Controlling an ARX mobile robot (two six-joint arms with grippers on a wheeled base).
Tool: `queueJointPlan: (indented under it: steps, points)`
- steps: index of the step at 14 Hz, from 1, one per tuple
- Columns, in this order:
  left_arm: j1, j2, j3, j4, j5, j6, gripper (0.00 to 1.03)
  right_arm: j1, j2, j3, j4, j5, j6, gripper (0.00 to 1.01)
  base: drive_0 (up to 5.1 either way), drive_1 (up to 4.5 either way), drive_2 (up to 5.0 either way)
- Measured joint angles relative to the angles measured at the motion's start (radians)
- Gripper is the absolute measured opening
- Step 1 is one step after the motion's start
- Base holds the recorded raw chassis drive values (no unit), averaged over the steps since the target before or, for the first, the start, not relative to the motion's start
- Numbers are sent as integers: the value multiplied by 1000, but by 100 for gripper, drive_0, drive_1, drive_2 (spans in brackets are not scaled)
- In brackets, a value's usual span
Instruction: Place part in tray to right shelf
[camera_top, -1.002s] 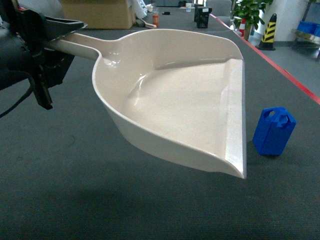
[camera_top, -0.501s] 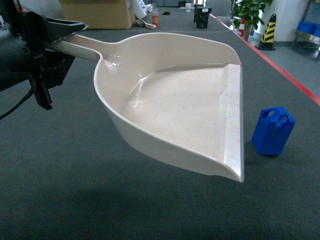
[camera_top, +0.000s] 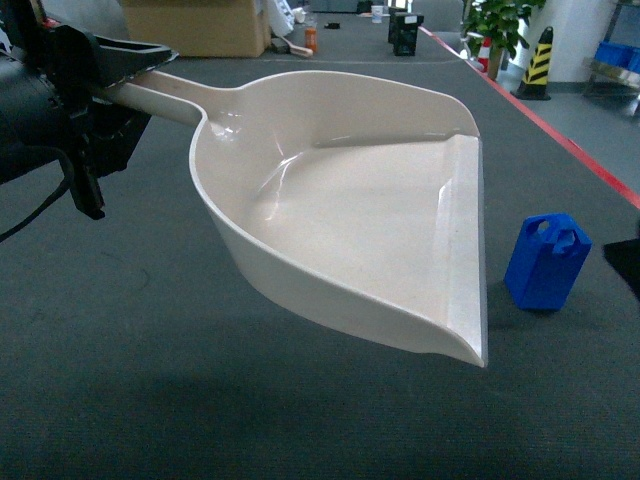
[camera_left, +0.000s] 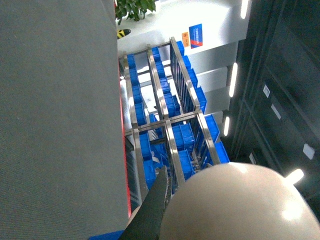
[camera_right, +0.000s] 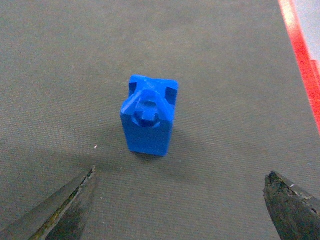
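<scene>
The tray (camera_top: 350, 210) is a beige dustpan-shaped scoop hanging over the grey carpet, its open lip facing right. My left gripper (camera_top: 105, 70) is shut on the tray's handle at the upper left. In the left wrist view one dark finger (camera_left: 157, 202) lies against the tray's rounded beige back (camera_left: 240, 205). The part (camera_top: 547, 262), a small blue jug-shaped block, stands upright on the carpet just right of the lip. My right gripper (camera_right: 181, 172) is open, with the part (camera_right: 148, 116) a little ahead of its fingertips. Only a dark tip of the right gripper (camera_top: 628, 262) shows in the head view.
The right shelf (camera_left: 167, 125), a steel rack with several blue crates, stands past a red floor line (camera_top: 560, 130). A cardboard box (camera_top: 195, 25), a potted plant (camera_top: 500, 25) and a striped bollard (camera_top: 540, 60) sit at the far end.
The tray has shifted slightly left and its lip has sunk a little. The right gripper's tip has come into the head view at the right edge beside the part.
</scene>
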Motion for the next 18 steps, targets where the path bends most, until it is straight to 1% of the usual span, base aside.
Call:
queueJointPlan:
  steps: [1, 2, 4, 6, 7, 8, 9, 10, 11, 12, 13, 14, 15, 16, 17, 18]
  points:
    - [0, 0, 0, 0, 0, 1, 15, 21, 105, 84, -11, 11, 5, 98, 0, 0, 0]
    - [0, 0, 0, 0, 0, 1, 15, 35, 176, 154, -36, 11, 20, 98, 0, 0, 0]
    - [0, 0, 0, 0, 0, 1, 14, 60, 289, 261, -56, 21, 37, 98, 0, 0, 0]
    - [0, 0, 0, 0, 0, 1, 14, 87, 431, 383, -92, 53, 61, 98, 0, 0, 0]
    - [0, 0, 0, 0, 0, 1, 14, 90, 495, 436, -97, 91, 79, 86, 0, 0, 0]
    - [0, 0, 0, 0, 0, 1, 14, 90, 529, 461, -94, 120, 95, 76, 0, 0, 0]
    - [0, 0, 0, 0, 0, 1, 14, 93, 534, 451, -85, 146, 113, 59, 0, 0, 0]
    - [0, 0, 0, 0, 0, 1, 14, 97, 503, 422, -81, 159, 126, 49, 0, 0, 0]
    - [0, 0, 0, 0, 0, 1, 14, 97, 448, 370, -66, 156, 133, 47, 0, 0, 0]
    - [0, 0, 0, 0, 0, 1, 14, 100, 336, 289, -43, 161, 120, 47, 0, 0, 0]
    - [0, 0, 0, 0, 0, 1, 14, 104, 208, 230, -69, 154, 104, 47, 0, 0, 0]
    - [0, 0, 0, 0, 0, 1, 14, 108, 78, 203, -117, 121, 97, 47, 0, 0, 0]
    - [0, 0, 0, 0, 0, 1, 14, 130, -57, 201, -143, 98, 98, 47, 0, 0, 0]
    - [0, 0, 0, 0, 0, 1, 14, 166, -157, 216, -165, 70, 113, 47, 0, 0, 0]
    - [0, 0, 0, 0, 0, 1, 14, 217, -230, 242, -179, 43, 137, 47, 0, 0, 0]
    - [0, 0, 0, 0, 2, 1, 14, 289, -259, 282, -189, 12, 176, 47, 0, 0, 0]
